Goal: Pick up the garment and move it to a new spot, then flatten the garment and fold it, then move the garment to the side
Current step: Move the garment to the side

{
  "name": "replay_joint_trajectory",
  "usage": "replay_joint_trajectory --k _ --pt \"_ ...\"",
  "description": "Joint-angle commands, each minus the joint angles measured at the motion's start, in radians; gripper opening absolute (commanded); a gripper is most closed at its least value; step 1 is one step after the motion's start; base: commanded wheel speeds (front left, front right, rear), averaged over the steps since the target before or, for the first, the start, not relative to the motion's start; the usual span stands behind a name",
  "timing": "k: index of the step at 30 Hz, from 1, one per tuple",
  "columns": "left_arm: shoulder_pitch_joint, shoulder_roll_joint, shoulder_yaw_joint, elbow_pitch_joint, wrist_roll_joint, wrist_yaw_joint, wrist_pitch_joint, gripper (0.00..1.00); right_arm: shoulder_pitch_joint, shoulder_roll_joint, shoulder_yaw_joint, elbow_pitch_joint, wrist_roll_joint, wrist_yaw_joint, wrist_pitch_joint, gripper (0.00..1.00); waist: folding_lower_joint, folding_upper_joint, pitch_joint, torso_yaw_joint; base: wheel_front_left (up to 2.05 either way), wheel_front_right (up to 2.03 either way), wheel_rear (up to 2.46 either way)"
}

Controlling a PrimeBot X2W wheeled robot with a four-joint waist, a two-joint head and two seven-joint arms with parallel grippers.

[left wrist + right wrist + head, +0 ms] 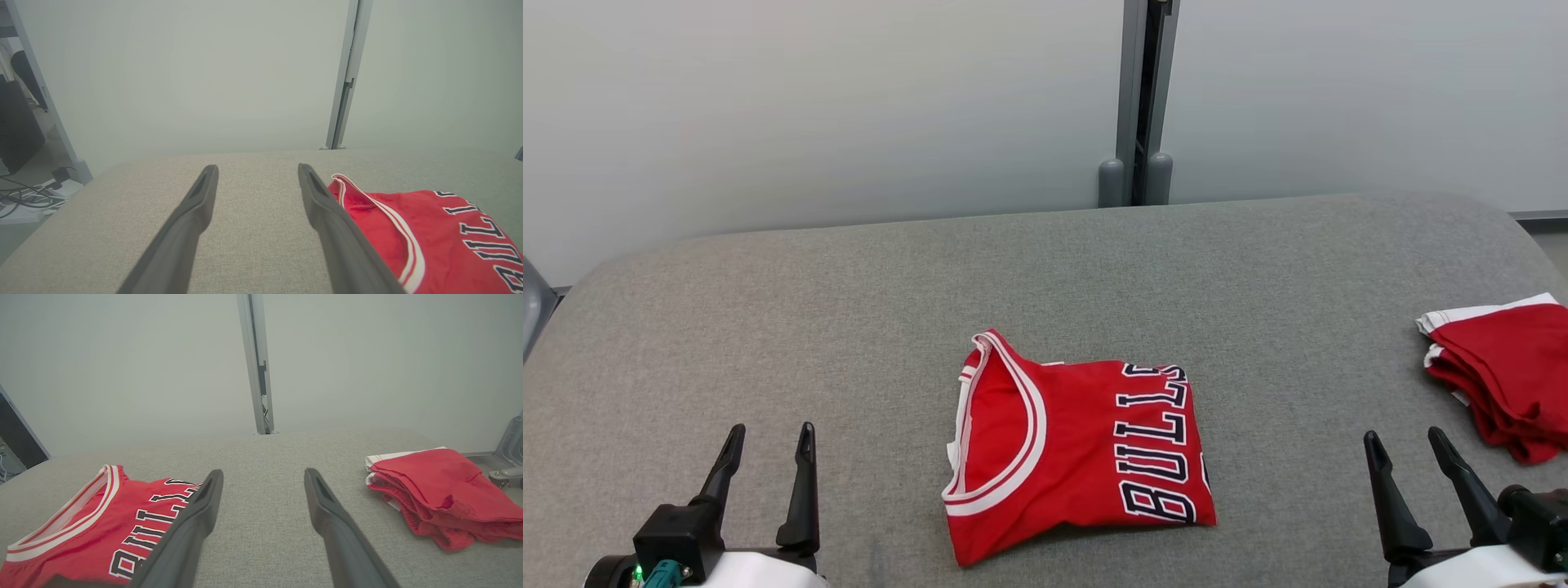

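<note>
Worktop: A grey padded worktop (768, 310) fills my head view, with a pale wall and a grey post (1139, 98) at 12 o'clock.
Garment: The red jersey (1078, 441) lies folded near the middle of the worktop, flat, collar end at 9 o'clock and lettering at 3 o'clock.
Long axis: It runs roughly 9 to 3 across my view, tilted slightly, near corner toward 6.
Left hand: My left hand (772, 428) is at 8 o'clock, fingers spread wide, empty, well apart from the jersey.
Right hand: My right hand (1404, 434) is at 4 o'clock, also spread and empty.
Bearing: From the left hand the jersey sits at 3 o'clock; from the right hand, at 9 o'clock.
Nearer arm: I judge the left slightly closer, facing the collar end.
Other cloth: A folded red pile (1503, 367) rests at 3 o'clock by the worktop's edge, around 2 o'clock from the right hand.
Stage: The fold looks finished to me; moving the jersey aside seems to remain.
</note>
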Motion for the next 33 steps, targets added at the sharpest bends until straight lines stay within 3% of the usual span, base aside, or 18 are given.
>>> replay_joint_trajectory --k 1,15,21,33 --pt "0.001 0.004 0.001 -0.003 -0.003 0.006 -0.005 1.00 0.000 -0.005 -0.003 0.000 -0.003 0.000 0.003 1.00 0.0000 -0.0001 0.001 0.000 0.00 0.00 0.00" --pt "-0.006 0.008 -0.008 -0.010 -0.009 0.013 -0.008 1.00 -0.006 -0.003 -0.010 0.004 -0.003 0.000 0.005 1.00 0.0000 -0.0001 0.003 0.009 0.00 0.00 0.00" --pt "-0.030 0.008 -0.021 -0.017 -0.006 0.007 -0.007 1.00 -0.021 -0.018 -0.012 0.020 0.004 0.000 0.015 1.00 0.0000 -0.0001 0.017 0.057 0.00 0.00 0.00" --pt "-0.091 -0.010 -0.043 -0.019 -0.010 0.002 -0.031 1.00 -0.170 -0.073 0.114 0.300 0.071 0.000 0.022 1.00 0.0000 -0.0001 0.109 0.223 0.00 0.00 0.00"
